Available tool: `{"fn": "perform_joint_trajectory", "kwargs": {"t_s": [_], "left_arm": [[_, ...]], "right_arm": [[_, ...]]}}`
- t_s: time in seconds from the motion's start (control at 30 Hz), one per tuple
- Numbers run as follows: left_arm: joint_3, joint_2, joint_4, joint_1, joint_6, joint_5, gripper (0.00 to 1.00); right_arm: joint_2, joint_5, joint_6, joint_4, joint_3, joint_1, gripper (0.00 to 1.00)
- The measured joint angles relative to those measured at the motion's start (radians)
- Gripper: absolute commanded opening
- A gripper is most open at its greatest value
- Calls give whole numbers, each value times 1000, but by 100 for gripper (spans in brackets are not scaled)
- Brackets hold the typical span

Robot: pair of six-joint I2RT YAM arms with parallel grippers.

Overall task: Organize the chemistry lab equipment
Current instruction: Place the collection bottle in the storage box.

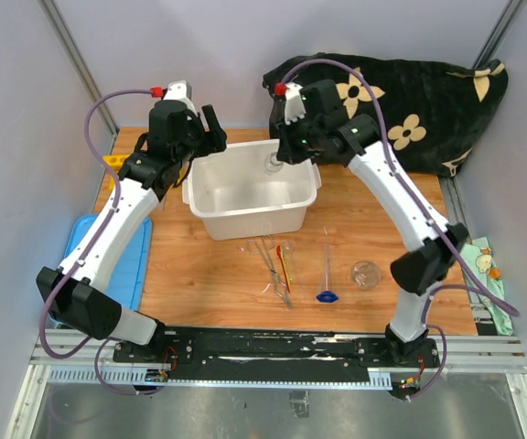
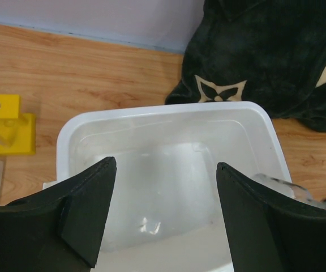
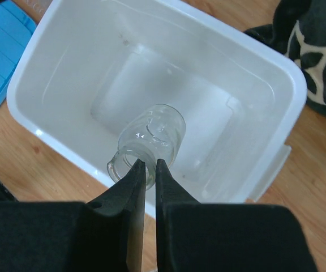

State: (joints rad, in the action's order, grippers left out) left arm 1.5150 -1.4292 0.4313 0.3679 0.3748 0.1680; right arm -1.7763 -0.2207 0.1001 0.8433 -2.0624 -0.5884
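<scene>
My right gripper (image 3: pixel 150 165) is shut on the rim of a small clear glass beaker (image 3: pixel 151 139), which hangs tilted over the inside of the white bin (image 3: pixel 276 68). From above, that beaker (image 1: pixel 272 165) sits at the bin's far side under the right gripper (image 1: pixel 280 157). My left gripper (image 2: pixel 166 164) is open and holds nothing, above the bin's left rim; it shows at the bin's far left corner (image 1: pixel 210 128). On the table in front lie metal tweezers (image 1: pixel 273 265), a thin red-orange tool (image 1: pixel 284 265), a blue-based glass piece (image 1: pixel 327 294) and another beaker (image 1: pixel 366 273).
A yellow holed rack (image 2: pixel 4 127) stands left of the bin, near the table's far left edge (image 1: pixel 112 163). The blue lid (image 1: pixel 85 240) lies on the table's left side. The black flower-patterned blanket (image 1: pixel 410 101) is heaped at the back right.
</scene>
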Motion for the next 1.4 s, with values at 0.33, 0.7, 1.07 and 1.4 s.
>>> {"fn": "perform_joint_trajectory", "kwargs": {"t_s": [0.33,0.7,1.07,1.4], "left_arm": [[-7,46,44,-7,-13,79,74],[-108,146,84,-18,-14,104,70],[-171,211,104,-19,5,81,69],[-193,234,106,-19,8,81,69]], "right_arm": [[-396,-41,34,-14,-382,-27,0],[-573,-49,56,-30,-441,-108,0],[-671,-19,56,-31,-441,-140,0],[-703,43,56,-42,-447,-134,0]]}}
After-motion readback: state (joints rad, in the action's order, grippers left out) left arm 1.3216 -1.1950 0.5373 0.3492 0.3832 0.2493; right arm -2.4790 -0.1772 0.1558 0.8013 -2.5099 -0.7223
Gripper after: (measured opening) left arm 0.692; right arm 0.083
